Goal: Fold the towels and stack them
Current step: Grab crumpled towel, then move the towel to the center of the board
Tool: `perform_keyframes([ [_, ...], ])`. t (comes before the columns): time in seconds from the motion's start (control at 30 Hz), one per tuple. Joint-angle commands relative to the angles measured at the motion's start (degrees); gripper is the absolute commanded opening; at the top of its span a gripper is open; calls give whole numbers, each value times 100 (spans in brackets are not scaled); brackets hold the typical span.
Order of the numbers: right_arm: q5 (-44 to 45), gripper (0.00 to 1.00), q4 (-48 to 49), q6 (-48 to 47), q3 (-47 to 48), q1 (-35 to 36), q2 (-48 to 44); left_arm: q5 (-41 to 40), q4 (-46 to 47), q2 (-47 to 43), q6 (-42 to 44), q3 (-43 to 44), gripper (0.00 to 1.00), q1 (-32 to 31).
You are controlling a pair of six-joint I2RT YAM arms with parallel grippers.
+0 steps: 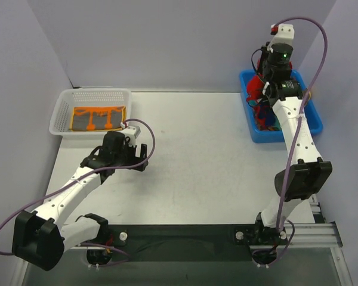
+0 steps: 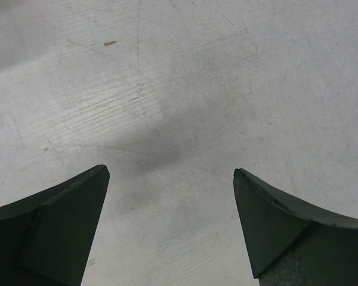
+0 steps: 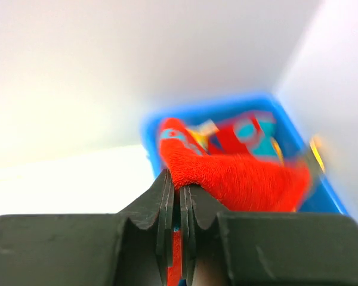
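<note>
The right gripper (image 3: 178, 192) is clenched on an edge of the fluffy red towel (image 3: 238, 179) with teal shapes. The cloth hangs from it, above the blue plastic bin (image 3: 150, 134). The left gripper (image 2: 170, 174) hangs released over the scratched table (image 2: 197, 89). An orange towel (image 1: 98, 118) lies flat in the white mesh basket (image 1: 61, 113), upper left.

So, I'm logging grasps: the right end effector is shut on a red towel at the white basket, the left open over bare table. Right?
No: the red towel is at the blue bin, not the white basket; the right wrist view shows it. The rest holds.
</note>
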Motion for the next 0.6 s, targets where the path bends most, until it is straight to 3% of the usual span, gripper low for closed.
perform_keyframes([
  [0.0,-451,0,730,-274,620,247,-127,-86,187,-172,55,156,97,2],
  [0.2,-1305,0,1479,-221,1087,809,48,-148,178,-198,64,147,97,2],
  [0.37,-2271,0,1628,-125,912,1336,-21,-236,160,-225,64,156,97,11],
  [0.5,-2422,0,1743,173,-114,1837,-381,-315,169,-321,47,147,97,37],
  [0.57,-2631,0,1690,350,-1071,2039,-750,-393,160,-418,29,138,97,55],
])
